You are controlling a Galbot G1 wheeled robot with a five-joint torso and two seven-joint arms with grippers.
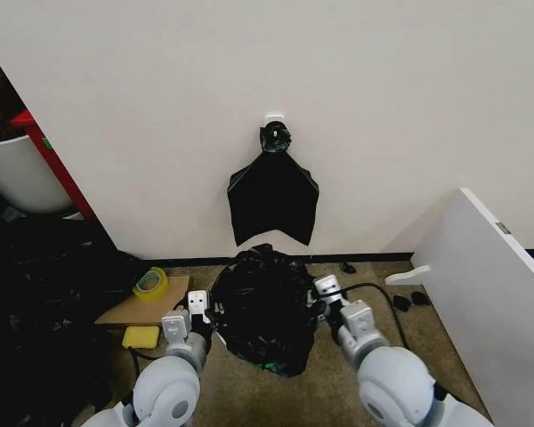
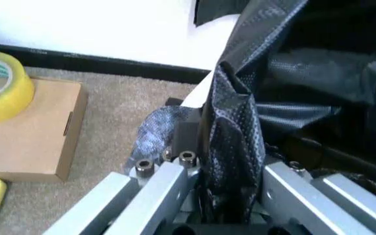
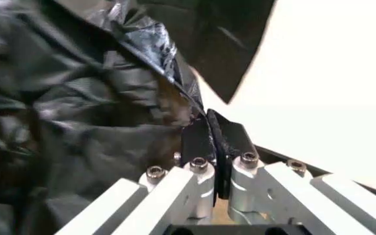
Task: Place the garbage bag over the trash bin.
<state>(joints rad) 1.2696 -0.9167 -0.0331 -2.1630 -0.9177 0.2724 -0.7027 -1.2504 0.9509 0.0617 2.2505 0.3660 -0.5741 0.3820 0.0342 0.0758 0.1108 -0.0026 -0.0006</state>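
Observation:
The glossy black garbage bag point(image 1: 265, 307) is draped over the trash bin, which is almost wholly hidden beneath it. Only a greenish sliver of the bin point(image 1: 269, 365) shows at the bag's lower edge, and a white strip of the bin point(image 2: 202, 93) shows in the left wrist view. My left gripper point(image 1: 206, 313) is at the bag's left side, shut on a bunched fold of the bag point(image 2: 230, 142). My right gripper point(image 1: 319, 298) is at the bag's right side, with its black pads point(image 3: 198, 139) pinched on the bag's thin edge point(image 3: 142, 54).
A flat black bundle of bags point(image 1: 272, 200) hangs on the wall behind. Left of the bin lie a cardboard box point(image 1: 138, 309) with a yellow tape roll point(image 1: 149, 283) and a yellow sponge point(image 1: 141, 336). A dark plastic heap point(image 1: 36, 294) fills the left; a white board point(image 1: 498, 294) leans at right.

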